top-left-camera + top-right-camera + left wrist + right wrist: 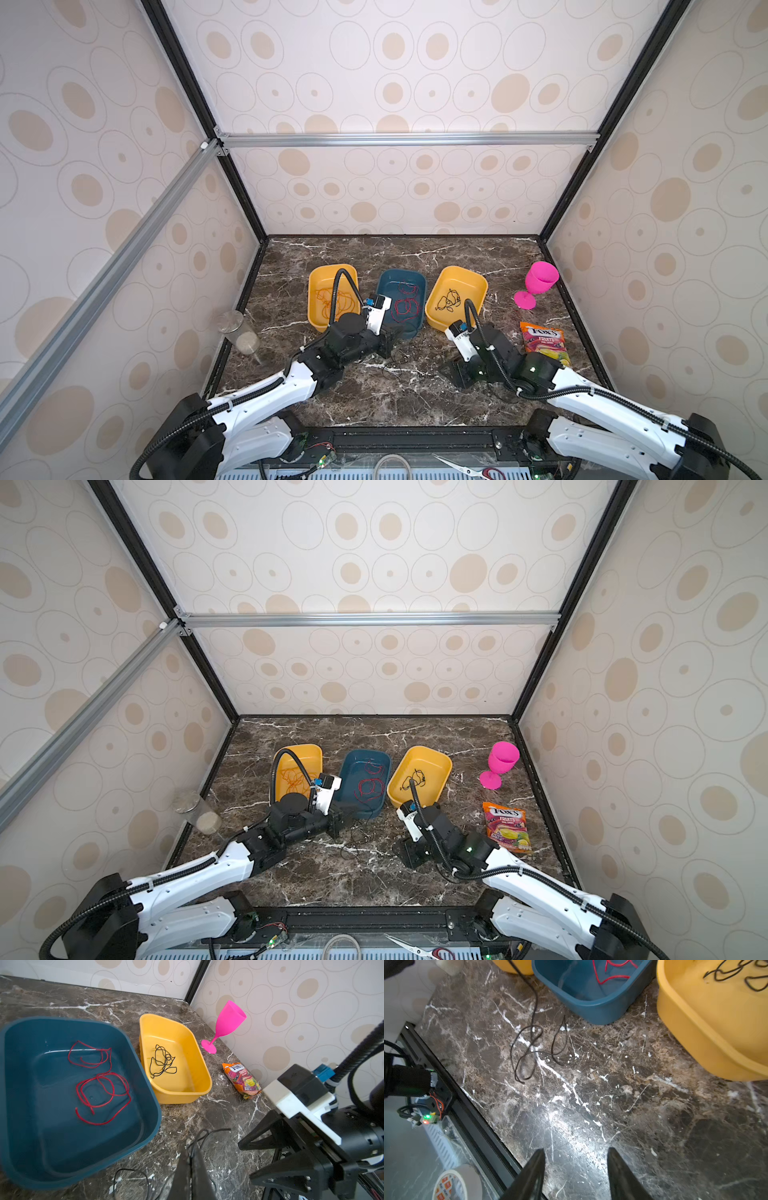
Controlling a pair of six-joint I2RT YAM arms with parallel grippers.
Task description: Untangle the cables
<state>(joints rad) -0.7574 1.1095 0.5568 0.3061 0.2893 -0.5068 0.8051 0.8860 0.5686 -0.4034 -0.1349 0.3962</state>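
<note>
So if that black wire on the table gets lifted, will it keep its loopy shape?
Probably not: the black wire is thin and lies in loose curls on the table, so it should droop. It looks very light. Where its strands cross, it might snag on itself.

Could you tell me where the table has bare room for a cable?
Free: the table behind the trays, along the back wall, and its front middle between the arms. Crowded: left yellow tray, blue tray and right yellow tray in a row, the loose black cable before the blue tray, goblet and candy bag at right.
</note>
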